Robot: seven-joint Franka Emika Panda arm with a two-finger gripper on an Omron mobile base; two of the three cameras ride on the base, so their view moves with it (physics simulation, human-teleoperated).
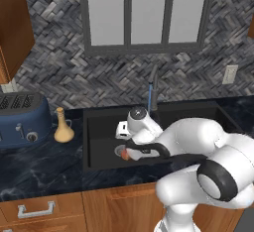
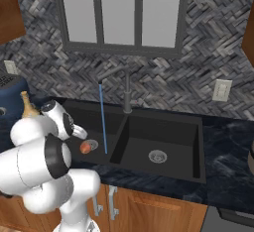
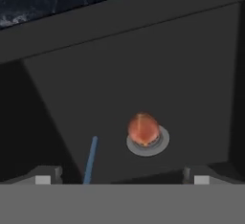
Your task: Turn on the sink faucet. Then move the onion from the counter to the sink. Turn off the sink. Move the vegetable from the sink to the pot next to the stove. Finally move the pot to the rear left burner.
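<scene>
The onion point(image 3: 143, 128) is a small orange-red ball resting on the round silver drain of the left basin of the black sink point(image 1: 94, 127). A thin blue stream of water point(image 2: 102, 122) falls from the dark faucet point(image 2: 127, 92) into that basin, just beside the onion point(image 2: 85, 147). My gripper point(image 3: 122, 176) hangs open right above the onion point(image 1: 125, 154), with both fingertips point(image 3: 48, 176) spread wide and nothing between them. In the left base view the gripper point(image 1: 121, 136) sits up above the basin. I cannot make out the pot or the stove.
A tan narrow-necked vase point(image 1: 63, 127) and a blue toaster point(image 1: 22, 119) stand on the dark marbled counter point(image 1: 39, 169) left of the sink. The right basin has its own drain point(image 2: 157, 155). A grey appliance edge point(image 2: 233, 218) shows at the lower right.
</scene>
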